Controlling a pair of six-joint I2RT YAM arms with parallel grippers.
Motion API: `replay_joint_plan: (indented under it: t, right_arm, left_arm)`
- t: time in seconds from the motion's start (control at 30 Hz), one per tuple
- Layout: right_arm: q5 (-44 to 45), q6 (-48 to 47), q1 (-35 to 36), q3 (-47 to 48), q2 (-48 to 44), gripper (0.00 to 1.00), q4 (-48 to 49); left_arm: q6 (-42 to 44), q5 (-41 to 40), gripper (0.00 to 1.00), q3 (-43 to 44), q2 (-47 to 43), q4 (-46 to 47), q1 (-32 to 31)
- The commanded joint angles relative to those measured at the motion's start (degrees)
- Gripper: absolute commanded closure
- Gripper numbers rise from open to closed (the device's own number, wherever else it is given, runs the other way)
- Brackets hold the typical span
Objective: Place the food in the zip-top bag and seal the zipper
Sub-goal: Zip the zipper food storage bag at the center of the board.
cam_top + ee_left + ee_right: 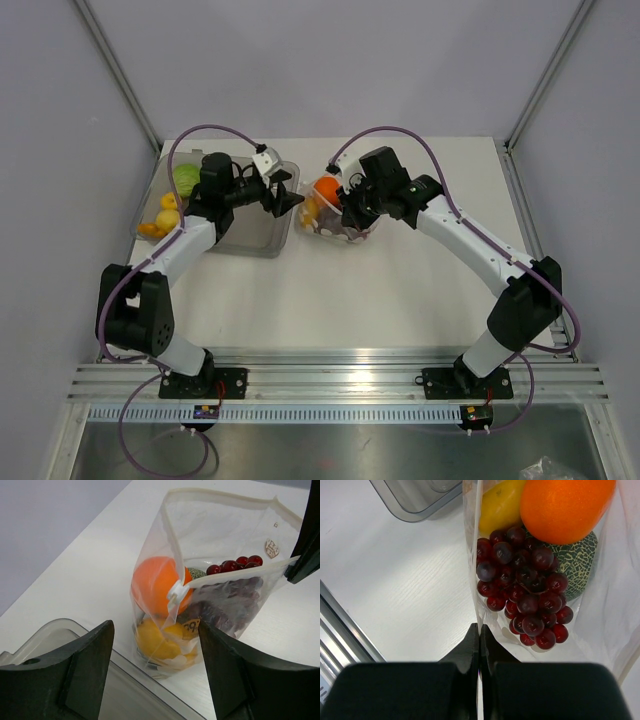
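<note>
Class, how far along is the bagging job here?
Done: orange, grapes and a yellow piece sit inside the bag. In hand: right gripper pinches the bag's edge; left gripper is open, empty. Left: green piece and other food in the tray, zipper unsealed.

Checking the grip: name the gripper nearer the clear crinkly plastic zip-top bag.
Right. The right gripper is shut on the edge of the zip-top bag; the left gripper hangs open beside it, over the grey translucent tray.

White arm links (470, 235), black joints (135, 310), purple cables (205, 130), black left claw (287, 195).
</note>
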Motion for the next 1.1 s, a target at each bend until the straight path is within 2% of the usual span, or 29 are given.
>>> replay_joint_plan:
  t: [0.0, 0.13, 0.3, 0.53, 0.63, 0.67, 0.77, 1.07]
  right_arm:
    - [-2.2, -0.8, -0.3, 2.8, -0.1, 1.0, 0.7]
    - [-2.1, -0.8, -0.4, 3.7, 0.4, 1.0, 0.4]
    - [-2.0, -0.8, -0.4, 4.4, 0.5, 1.0, 0.0]
    - [-1.9, -0.7, -0.3, 4.8, 0.7, 1.0, -0.3]
    - [-1.9, -0.8, -0.4, 4.9, 0.7, 1.0, -0.4]
    - [-1.8, -0.8, -0.3, 4.9, 0.7, 1.0, -0.7]
    - [-1.8, -0.8, -0.3, 4.6, 0.6, 1.0, -0.6]
    - [-1.9, -0.9, -0.3, 4.4, 0.4, 1.0, -1.0]
  left_arm:
    - [0.8, 4.3, 0.29, 3.0, 0.6, 3.9, -0.7]
    - [2.2, 7.6, 0.35, 4.1, 1.5, 0.6, -1.3]
    - [1.6, 9.3, 0.41, 4.0, 2.2, 0.6, -1.9]
    - [1.0, 9.5, 0.61, 4.1, 3.0, 0.5, -2.3]
    - [0.1, 8.1, 0.55, 4.2, 2.9, 1.5, -2.3]
    - [0.1, 7.7, 0.43, 4.6, 3.1, 1.5, -2.3]
    - [0.2, 5.5, 0.29, 5.3, 3.6, 1.6, -2.3]
    - [-1.2, 3.6, 0.3, 7.6, 5.9, 2.7, -2.2]
